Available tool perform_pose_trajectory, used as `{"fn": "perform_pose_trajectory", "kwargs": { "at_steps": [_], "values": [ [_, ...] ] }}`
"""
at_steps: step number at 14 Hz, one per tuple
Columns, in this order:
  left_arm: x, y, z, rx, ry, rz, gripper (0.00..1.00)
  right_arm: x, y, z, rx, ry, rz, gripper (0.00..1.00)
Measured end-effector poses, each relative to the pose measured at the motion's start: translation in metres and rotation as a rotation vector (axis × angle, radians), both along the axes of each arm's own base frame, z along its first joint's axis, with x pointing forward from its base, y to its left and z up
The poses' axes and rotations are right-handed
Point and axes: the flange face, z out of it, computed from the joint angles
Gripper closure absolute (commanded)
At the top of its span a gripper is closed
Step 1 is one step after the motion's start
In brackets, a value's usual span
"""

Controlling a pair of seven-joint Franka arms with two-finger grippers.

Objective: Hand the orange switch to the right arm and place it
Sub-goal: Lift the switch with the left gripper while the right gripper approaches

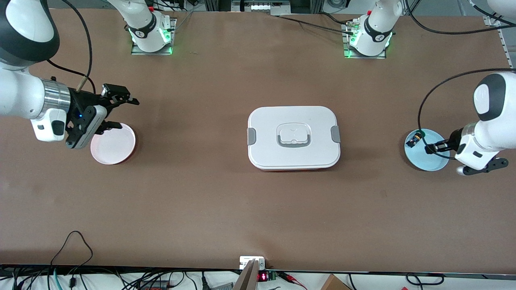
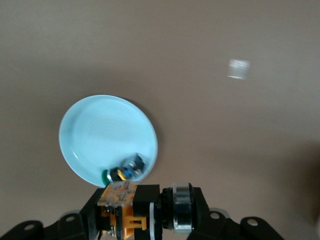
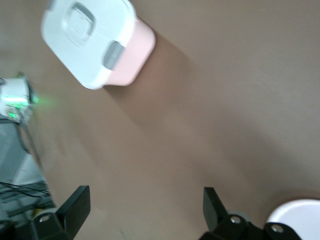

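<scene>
My left gripper (image 1: 434, 148) is over the light blue plate (image 1: 428, 162) at the left arm's end of the table. It is shut on the orange switch (image 2: 131, 212), an orange and black part with a silver ring, held well above the plate (image 2: 100, 130). A similar small black part with a green cap (image 2: 122, 172) lies in the plate, and shows in the front view (image 1: 414, 140). My right gripper (image 1: 123, 113) is open and empty above the pink plate (image 1: 115, 150) at the right arm's end; its fingers stand wide apart in the right wrist view (image 3: 145, 205).
A white lidded lunch box (image 1: 293, 137) with grey clips and a pink base sits at the table's middle, also in the right wrist view (image 3: 90, 40). The pink plate's rim (image 3: 295, 217) shows beside the right gripper. Bare brown table lies between the plates and the box.
</scene>
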Motion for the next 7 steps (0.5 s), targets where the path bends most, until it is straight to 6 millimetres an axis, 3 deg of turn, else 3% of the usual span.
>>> {"fn": "perform_pose_trajectory", "kwargs": {
  "at_steps": [3,7],
  "values": [
    [0.003,-0.074,0.029,-0.166,-0.004,-0.114,0.78,0.001,0.005,-0.030,0.192,0.111,-0.080,0.00],
    [0.001,-0.124,0.039,-0.499,-0.052,-0.311,0.78,0.012,0.011,-0.084,0.467,0.338,-0.282,0.00]
  ]
}}
